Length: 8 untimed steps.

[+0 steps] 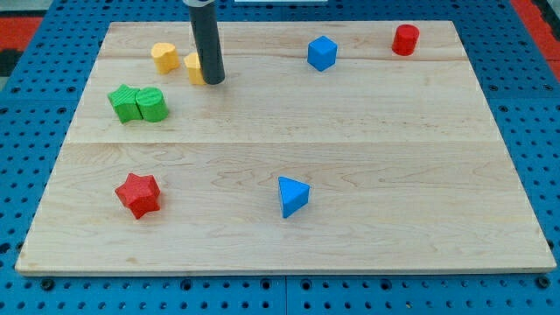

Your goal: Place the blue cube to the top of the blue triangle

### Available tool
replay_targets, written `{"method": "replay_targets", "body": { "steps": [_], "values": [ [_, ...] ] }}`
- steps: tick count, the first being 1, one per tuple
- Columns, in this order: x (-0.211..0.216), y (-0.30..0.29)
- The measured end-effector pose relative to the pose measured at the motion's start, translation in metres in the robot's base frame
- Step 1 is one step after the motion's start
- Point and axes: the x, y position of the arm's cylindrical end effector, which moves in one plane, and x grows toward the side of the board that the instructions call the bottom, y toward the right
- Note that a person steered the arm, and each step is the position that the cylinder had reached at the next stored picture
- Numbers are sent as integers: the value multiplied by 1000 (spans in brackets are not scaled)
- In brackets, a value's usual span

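One blue cube (pixel 322 52) lies right of my tip (pixel 214 82).

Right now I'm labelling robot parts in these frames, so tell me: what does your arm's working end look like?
Only my rod shows: a straight, smooth, dark grey cylinder entering from the view's top, with a light grey collar at the frame edge. No cables, markings or tool fingers are visible. My tip is a plain blunt end on the wooden board, beside a yellow block.
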Motion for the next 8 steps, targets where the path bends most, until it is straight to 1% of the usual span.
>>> {"method": "replay_targets", "body": {
  "steps": [1, 2, 3, 4, 5, 6, 7, 8],
  "values": [
    [-5, -39],
    [-28, 11],
    [-63, 64],
    [-86, 148],
    [-92, 164],
    [-1, 151],
    [37, 170],
    [41, 179]
  ]
}}
